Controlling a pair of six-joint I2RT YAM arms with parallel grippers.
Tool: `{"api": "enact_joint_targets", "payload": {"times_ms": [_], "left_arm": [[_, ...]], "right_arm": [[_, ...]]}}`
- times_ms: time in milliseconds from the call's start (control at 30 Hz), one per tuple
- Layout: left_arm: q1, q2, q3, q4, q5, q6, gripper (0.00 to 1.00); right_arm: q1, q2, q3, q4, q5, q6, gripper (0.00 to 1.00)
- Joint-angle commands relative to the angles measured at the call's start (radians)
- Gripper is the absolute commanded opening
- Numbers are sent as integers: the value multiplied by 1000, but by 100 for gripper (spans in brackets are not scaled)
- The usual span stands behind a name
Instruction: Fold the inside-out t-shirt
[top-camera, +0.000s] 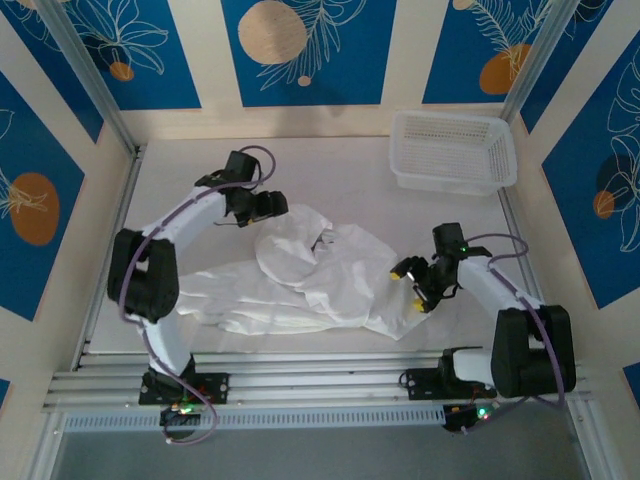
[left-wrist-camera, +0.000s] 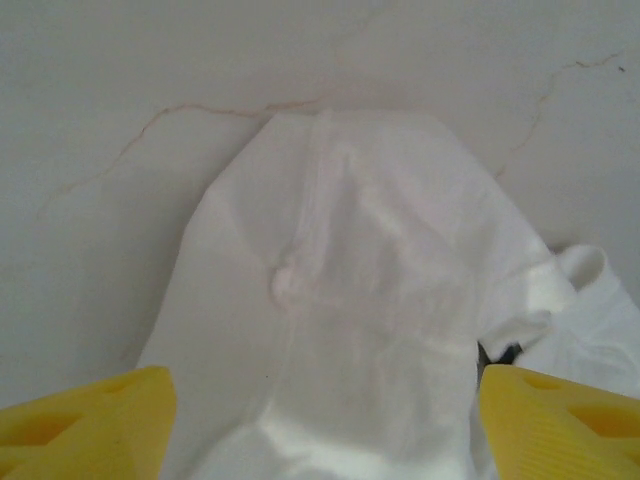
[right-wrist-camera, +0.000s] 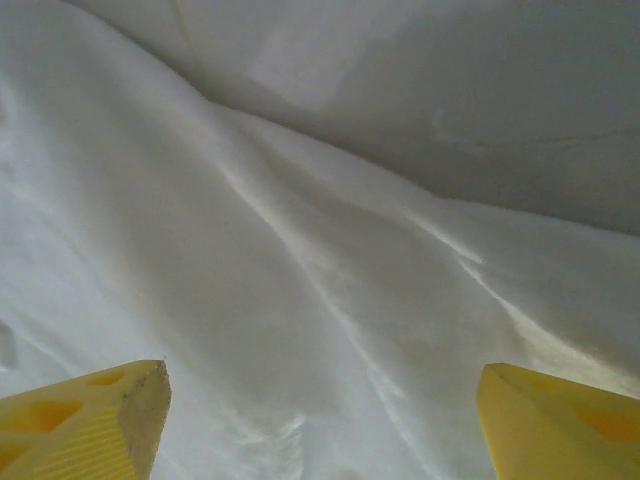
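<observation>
- The inside-out t-shirt lies crumpled on the middle of the table. A raised bunch of folds sits at its far centre, with a flatter stretch trailing toward the left arm's base and another toward the right arm. It is neither spread flat nor folded yet.
- Judging by the slack wrinkles and the way it drapes, the cloth is thin, light and limp. It should hold no shape, sag from any pinch, and tend to drag its lower layers along. It looks neither fragile nor likely to slip from the pads.
- The best hold is probably at an edge: hem, shoulder or sleeve, taken at two points well apart so the shirt can be pulled open. The seam running down the flap in the left wrist view would give a firmer bite than plain cloth.
- The left gripper sits at the far left edge of the bunch. Its yellow fingers stand spread wide, and the flap lies on the table between them without being pinched.
- The right gripper is at the shirt's right edge, nearer the arm bases. Its fingers are likewise spread, with cloth below and ahead of them and nothing clamped.
- The white mesh basket stands at the far right corner, well apart from the shirt.
</observation>
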Motion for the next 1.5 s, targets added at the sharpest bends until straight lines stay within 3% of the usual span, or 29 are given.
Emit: {"api": "enact_joint_targets", "payload": {"times_ms": [0, 100, 167, 333, 467, 500, 667, 867, 1100, 1267, 1467], "left_arm": [[-1, 76, 65, -34, -64, 16, 80], [-2, 126, 69, -23, -72, 9, 75], [-2, 163, 74, -8, -11, 0, 70], [-2, 197, 42, 51, 69, -47, 35], [-2, 185, 43, 47, 57, -48, 1], [-2, 178, 48, 37, 47, -44, 0], [20, 97, 77, 1, 19, -35, 0], [80, -149, 266, -100, -51, -19, 0], [90, -409, 624, -198, -313, 78, 0], [89, -608, 624, -80, -416, 132, 0], [88, -704, 669, -19, -425, 194, 0]], "right_arm": [[17, 53, -4, -19, 42, 31, 82], [34, 76, -31, 37, 41, 48, 75], [49, 95, -24, 55, 47, 48, 67], [64, 95, 8, 47, 66, 29, 1], [64, 25, 11, 43, 86, 36, 0], [64, 1, 16, 36, 98, 36, 0], [64, -106, 92, -29, 142, 2, 0], [63, -227, 448, -94, 211, -158, 0], [63, -283, 823, 112, 249, -307, 0], [63, -295, 978, 223, 252, -347, 0], [63, -303, 1109, 337, 180, -396, 0]]}}
